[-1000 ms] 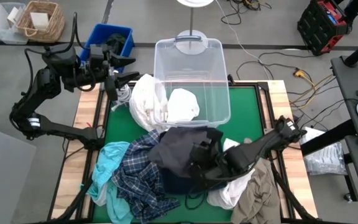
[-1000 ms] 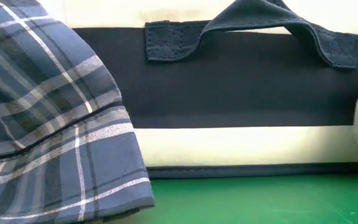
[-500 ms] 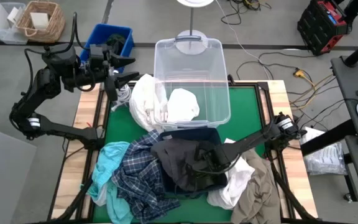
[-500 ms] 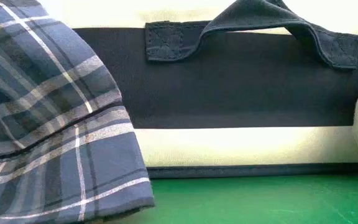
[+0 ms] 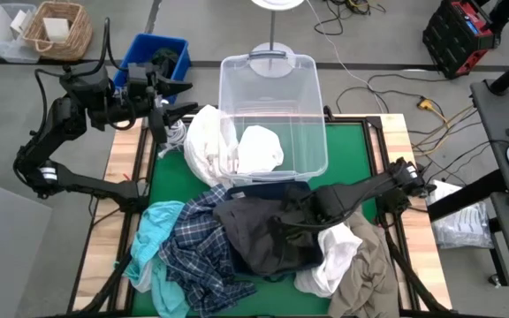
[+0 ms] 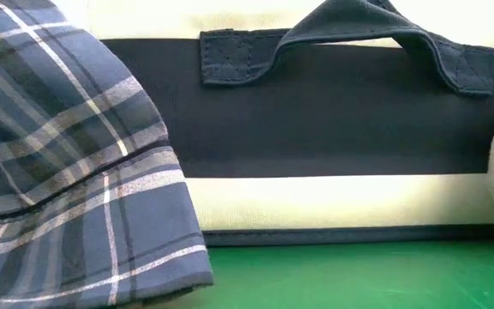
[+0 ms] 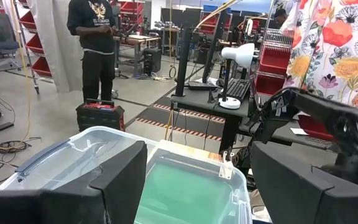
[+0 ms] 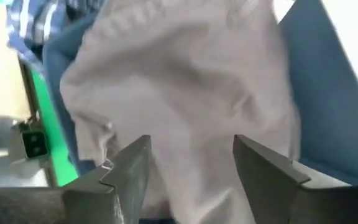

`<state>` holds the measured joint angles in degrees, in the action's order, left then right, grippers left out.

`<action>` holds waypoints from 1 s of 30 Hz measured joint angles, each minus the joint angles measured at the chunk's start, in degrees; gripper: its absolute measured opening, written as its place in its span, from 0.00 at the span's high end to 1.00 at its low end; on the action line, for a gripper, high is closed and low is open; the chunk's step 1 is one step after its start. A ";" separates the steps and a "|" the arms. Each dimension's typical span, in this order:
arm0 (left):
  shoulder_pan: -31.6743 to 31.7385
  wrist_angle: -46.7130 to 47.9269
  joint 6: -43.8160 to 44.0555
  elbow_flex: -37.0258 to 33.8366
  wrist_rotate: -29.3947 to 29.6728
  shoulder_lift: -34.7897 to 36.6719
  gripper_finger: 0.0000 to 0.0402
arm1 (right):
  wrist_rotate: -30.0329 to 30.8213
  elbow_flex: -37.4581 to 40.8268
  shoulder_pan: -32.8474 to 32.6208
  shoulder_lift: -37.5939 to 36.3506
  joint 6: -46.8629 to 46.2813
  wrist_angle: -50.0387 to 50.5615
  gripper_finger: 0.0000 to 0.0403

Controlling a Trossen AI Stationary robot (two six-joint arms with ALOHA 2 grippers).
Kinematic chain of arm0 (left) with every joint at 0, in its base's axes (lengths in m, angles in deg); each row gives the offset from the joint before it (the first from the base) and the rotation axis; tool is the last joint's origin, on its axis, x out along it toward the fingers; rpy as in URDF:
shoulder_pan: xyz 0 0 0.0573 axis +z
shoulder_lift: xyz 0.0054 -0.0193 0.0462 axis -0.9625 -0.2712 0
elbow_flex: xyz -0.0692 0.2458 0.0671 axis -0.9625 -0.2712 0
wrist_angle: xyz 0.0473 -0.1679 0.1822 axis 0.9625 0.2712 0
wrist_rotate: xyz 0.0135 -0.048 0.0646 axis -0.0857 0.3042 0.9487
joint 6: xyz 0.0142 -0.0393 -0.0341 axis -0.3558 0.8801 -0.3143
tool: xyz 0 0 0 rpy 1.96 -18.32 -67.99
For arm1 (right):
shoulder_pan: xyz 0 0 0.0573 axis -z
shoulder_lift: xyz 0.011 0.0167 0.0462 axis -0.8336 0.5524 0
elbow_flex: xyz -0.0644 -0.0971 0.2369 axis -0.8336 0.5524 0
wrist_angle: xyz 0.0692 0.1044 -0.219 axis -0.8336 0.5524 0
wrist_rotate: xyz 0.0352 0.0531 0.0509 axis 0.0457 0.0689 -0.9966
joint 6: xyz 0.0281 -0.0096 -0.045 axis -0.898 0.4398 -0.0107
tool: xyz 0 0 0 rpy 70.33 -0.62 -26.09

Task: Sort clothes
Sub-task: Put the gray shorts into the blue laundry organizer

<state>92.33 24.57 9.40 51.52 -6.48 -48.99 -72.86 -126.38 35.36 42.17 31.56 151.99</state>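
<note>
Hand [image 5: 315, 205] on my right arm, fingers spread, has let the black garment [image 5: 263, 234] drop onto the navy box [image 5: 281, 187], so it counts as sorted.

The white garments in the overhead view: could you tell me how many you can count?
3: one white garment draped over the clear bin's left wall, one white garment inside it, and one white garment by the khaki garment. Others may lie buried.
</note>
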 joint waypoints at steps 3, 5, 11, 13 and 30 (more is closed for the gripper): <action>0.00 0.03 -0.02 0.00 -0.01 -0.01 0.35 | 4.02 -1.68 0.01 0.00 2.37 -1.30 0.48; 0.02 0.03 -0.02 0.00 -0.01 0.01 0.35 | 5.18 -1.43 0.26 -0.02 4.58 -4.18 0.54; 0.02 0.03 -0.02 0.00 -0.10 0.01 0.35 | 5.31 5.65 1.78 1.67 14.44 -19.97 0.90; 0.02 0.03 -0.02 0.00 -0.23 0.01 0.35 | 5.14 8.80 2.40 2.34 17.80 -26.61 0.95; 0.00 0.98 -1.31 0.00 0.10 3.50 0.35 | -5.73 15.58 6.51 10.93 23.53 -32.18 0.98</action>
<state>92.33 25.55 8.08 51.52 -6.38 -45.48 -78.59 -110.80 41.88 53.10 55.08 119.81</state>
